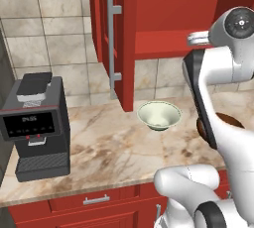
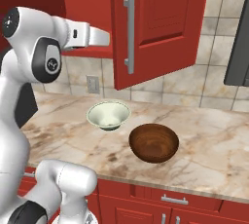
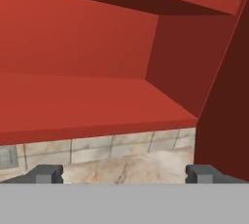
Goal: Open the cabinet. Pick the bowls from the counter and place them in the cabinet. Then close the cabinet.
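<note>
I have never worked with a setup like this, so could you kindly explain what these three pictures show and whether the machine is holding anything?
It is a white robot arm in a rendered kitchen. Two pictures come from cameras behind the arm, one to its left and one to its right. The third looks out from its hand: the two dark fingertips stand far apart with nothing between them, so the hand is open and empty, facing into the open red cabinet. On the marble counter sit a pale bowl and a brown wooden bowl, close but apart. A black coffee machine stands on the counter at the left.
</note>
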### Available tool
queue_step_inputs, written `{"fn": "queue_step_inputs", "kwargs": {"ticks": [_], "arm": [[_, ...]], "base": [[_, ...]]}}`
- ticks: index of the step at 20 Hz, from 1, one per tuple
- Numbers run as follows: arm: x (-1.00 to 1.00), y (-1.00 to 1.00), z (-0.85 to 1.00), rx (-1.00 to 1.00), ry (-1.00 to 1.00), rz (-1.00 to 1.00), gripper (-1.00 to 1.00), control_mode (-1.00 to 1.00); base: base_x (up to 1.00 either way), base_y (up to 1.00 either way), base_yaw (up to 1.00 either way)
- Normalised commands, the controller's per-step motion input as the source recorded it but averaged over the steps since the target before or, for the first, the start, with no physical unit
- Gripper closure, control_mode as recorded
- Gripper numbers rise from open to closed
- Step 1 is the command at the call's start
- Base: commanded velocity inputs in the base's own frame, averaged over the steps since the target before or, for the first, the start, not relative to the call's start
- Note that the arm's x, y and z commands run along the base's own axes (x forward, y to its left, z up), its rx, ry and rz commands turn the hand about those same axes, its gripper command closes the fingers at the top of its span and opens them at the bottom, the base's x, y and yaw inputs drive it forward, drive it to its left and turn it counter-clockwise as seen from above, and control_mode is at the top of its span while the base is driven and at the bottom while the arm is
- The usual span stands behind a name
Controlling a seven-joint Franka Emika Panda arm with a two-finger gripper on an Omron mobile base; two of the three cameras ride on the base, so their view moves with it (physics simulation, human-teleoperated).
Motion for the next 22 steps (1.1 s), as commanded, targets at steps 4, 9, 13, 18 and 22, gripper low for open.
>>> {"fn": "queue_step_inputs", "kwargs": {"ticks": [4,9,13,18,22], "arm": [[0.24,-0.7,-0.06,-0.01,-0.01,0.0,-1.0,-1.0],[0.08,-0.81,-0.13,-0.06,0.0,0.0,-1.0,-1.0],[0.01,-0.93,-0.13,-0.08,-0.02,0.0,-1.0,-1.0],[0.01,-1.0,-0.11,-0.06,0.0,0.0,-1.0,-1.0],[0.01,-1.0,-0.07,-0.04,0.0,0.0,-1.0,-1.0]], "base": [[0.0,0.0,0.0],[0.0,0.0,0.0],[0.0,0.0,0.0],[0.0,0.0,0.0],[0.0,0.0,0.0]]}}
